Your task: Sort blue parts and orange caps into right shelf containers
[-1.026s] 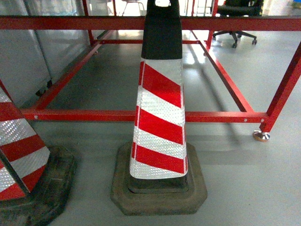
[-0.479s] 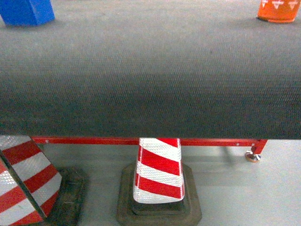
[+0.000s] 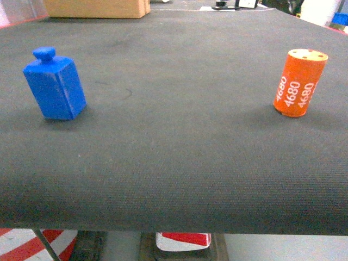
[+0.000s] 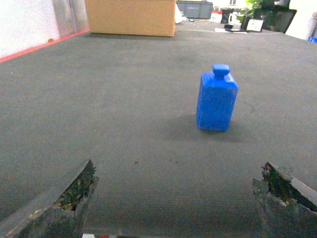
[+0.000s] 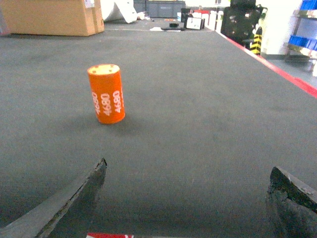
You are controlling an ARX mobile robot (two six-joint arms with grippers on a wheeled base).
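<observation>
One blue part (image 3: 54, 87), a blocky bottle shape with a knob on top, stands upright on the left of the dark table mat (image 3: 179, 163). An orange cap (image 3: 300, 82) printed "4680" stands upright on the right. In the left wrist view the blue part (image 4: 216, 99) stands ahead and a little right of my open left gripper (image 4: 178, 166). My open right gripper (image 5: 188, 166) has the orange cap (image 5: 106, 94) ahead to its left. Nothing lies between either pair of fingers. Blue bins (image 5: 303, 41) on a far shelf may be the right shelf containers.
A cardboard box (image 3: 98, 7) sits at the table's far left edge. A red-and-white traffic cone (image 3: 182, 239) stands on the floor below the near table edge. A red strip (image 5: 287, 74) marks the table's right edge. Office clutter stands far behind.
The head view has risen from the floor and cones under the red table frame up to the tabletop. The blue part and orange cap now appear whole and nearer.
</observation>
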